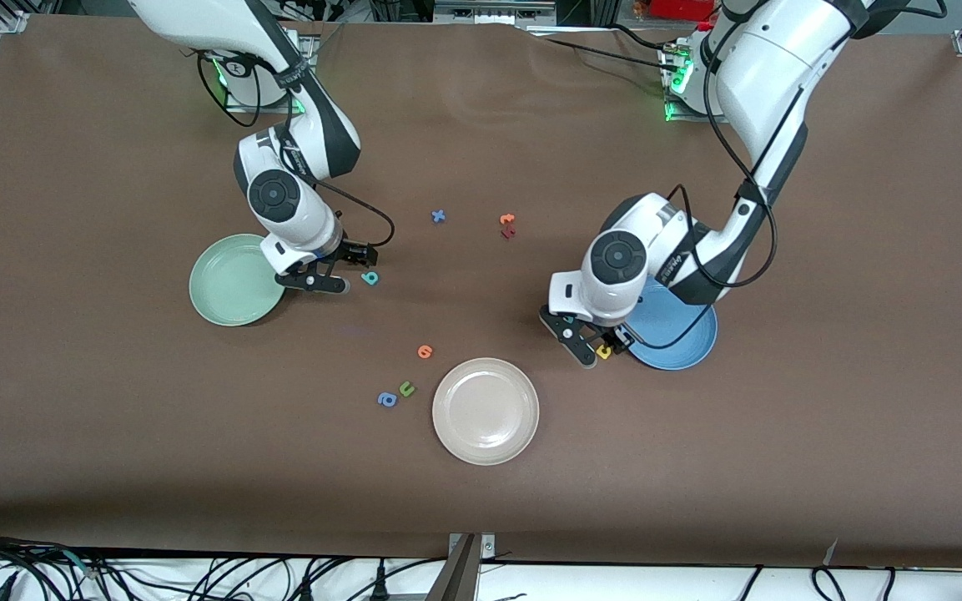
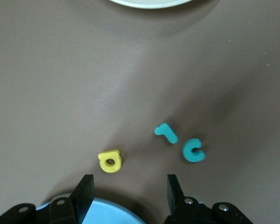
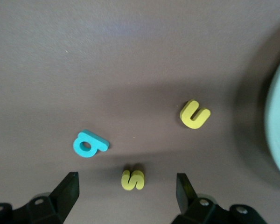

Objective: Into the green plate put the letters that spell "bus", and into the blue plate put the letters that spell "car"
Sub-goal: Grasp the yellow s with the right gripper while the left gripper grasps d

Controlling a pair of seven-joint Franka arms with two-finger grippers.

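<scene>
The teal "b" (image 1: 370,278) lies beside the green plate (image 1: 234,280), toward the left arm's end. My right gripper (image 1: 326,280) hangs open between them. In the right wrist view the yellow "s" (image 3: 133,179) lies just ahead of the gap of the right gripper (image 3: 127,191), with the "b" (image 3: 88,143) and the yellow "u" (image 3: 195,114) around it. My left gripper (image 1: 593,344) stands open at the blue plate's (image 1: 681,338) rim, nothing in it. The left wrist view shows the yellow "a" (image 2: 110,161), teal "r" (image 2: 166,133) and teal "c" (image 2: 193,150) on the table.
A beige-white plate (image 1: 486,411) sits nearest the front camera. Beside it lie an orange letter (image 1: 425,351), a green "u" (image 1: 407,388) and a blue "a" (image 1: 387,400). A blue letter (image 1: 439,216) and an orange and red pair (image 1: 507,225) lie mid-table toward the bases.
</scene>
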